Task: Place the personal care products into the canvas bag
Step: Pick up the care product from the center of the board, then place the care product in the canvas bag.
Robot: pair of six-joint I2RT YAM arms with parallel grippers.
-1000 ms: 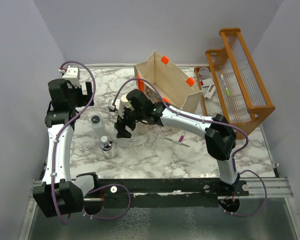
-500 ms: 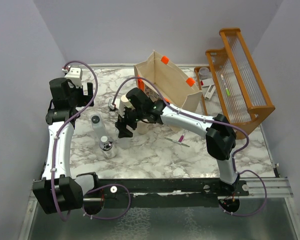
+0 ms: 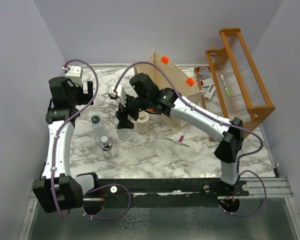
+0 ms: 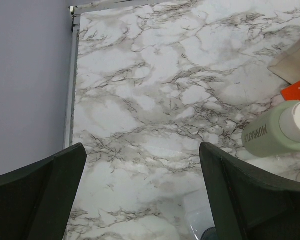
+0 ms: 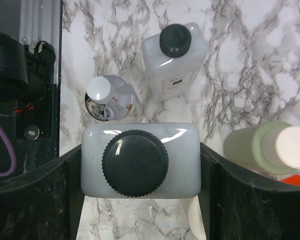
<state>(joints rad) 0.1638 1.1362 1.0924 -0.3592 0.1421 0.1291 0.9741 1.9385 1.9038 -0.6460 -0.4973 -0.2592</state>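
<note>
At centre of the top view, right jaws are clamped on the white dark-capped bottle [image 5: 140, 160], left of the canvas bag [image 3: 162, 75], left jaws apart and empty; smooth sides may slip in transit, or the swing may topple the beige bottle [image 3: 142, 122] alongside.

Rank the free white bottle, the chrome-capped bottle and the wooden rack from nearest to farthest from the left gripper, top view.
From the left gripper:
1. Free white bottle, just toward the near edge, left side.
2. Chrome-capped bottle, further toward the near edge.
3. Wooden rack, far right side.
</note>
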